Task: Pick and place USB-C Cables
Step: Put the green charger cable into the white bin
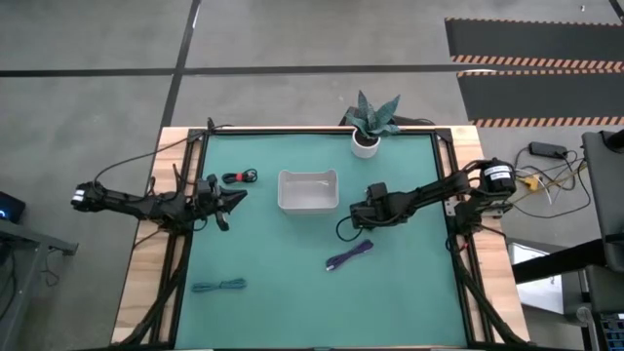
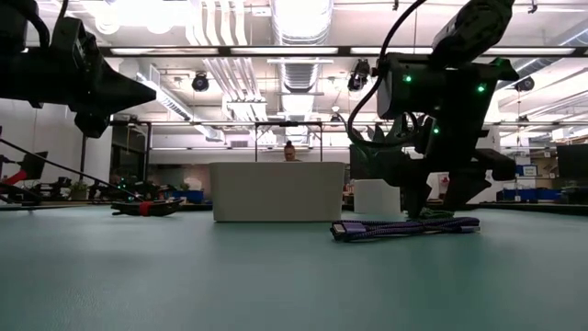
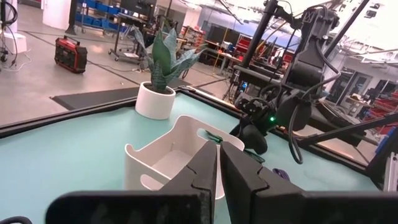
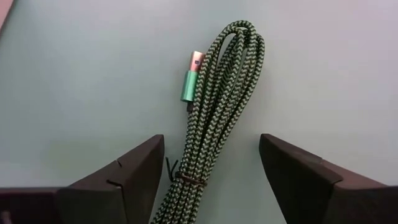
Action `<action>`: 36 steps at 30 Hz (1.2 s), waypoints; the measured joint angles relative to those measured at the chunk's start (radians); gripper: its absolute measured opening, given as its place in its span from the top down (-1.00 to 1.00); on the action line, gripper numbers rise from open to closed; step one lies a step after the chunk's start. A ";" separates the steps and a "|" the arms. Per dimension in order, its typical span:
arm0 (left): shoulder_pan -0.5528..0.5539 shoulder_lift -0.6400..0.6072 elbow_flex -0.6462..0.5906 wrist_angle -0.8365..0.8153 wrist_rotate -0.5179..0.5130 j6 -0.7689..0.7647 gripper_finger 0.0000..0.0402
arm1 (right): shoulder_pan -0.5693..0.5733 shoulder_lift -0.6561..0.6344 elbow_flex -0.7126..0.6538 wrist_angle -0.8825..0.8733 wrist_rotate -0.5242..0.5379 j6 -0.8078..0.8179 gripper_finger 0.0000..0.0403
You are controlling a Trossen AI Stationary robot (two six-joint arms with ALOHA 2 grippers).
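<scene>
The right gripper hangs low over the teal mat, just to the right of the white tray, fingers spread wide. In the right wrist view the dark green cable lies bundled flat on the mat between the two fingers, not yet touched on either side; its green-and-copper plug points away from the camera. Nothing is held.

The left gripper sits at the mat's left side, well apart from the tray, fingers pressed together and empty. The left wrist view looks past them toward the tray and the potted plant.

Cable positions, high view:
- red-and-black cable: on the mat near the left gripper, left of the tray.
- purple cable: on the mat below and near the right gripper.
- teal cable: near the mat's lower left, well apart from both arms.
- dark green cable: under the right gripper, mostly hidden from above.

Tray interior as seen from above and from the left wrist: no cable visible inside.

Judgement on progress: assuming the tray is the target, the task is at its start. None of the four cables appears placed. The step in hand looks like the first grasp, on the dark green cable; closing, lifting and carrying to the tray are still to do, then three more cables.
</scene>
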 joint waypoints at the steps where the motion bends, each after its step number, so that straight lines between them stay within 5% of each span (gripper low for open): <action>1: 0.000 0.000 0.000 0.000 0.000 0.000 0.97 | 0.000 0.003 0.000 0.001 -0.001 0.000 -0.23; 20: 0.000 0.000 0.000 0.000 0.004 0.000 0.97 | 0.000 -0.003 0.001 0.019 -0.046 0.012 0.46; 36: 0.000 0.000 0.000 0.000 -0.003 0.000 0.97 | 0.000 -0.003 0.000 0.023 -0.050 0.010 0.74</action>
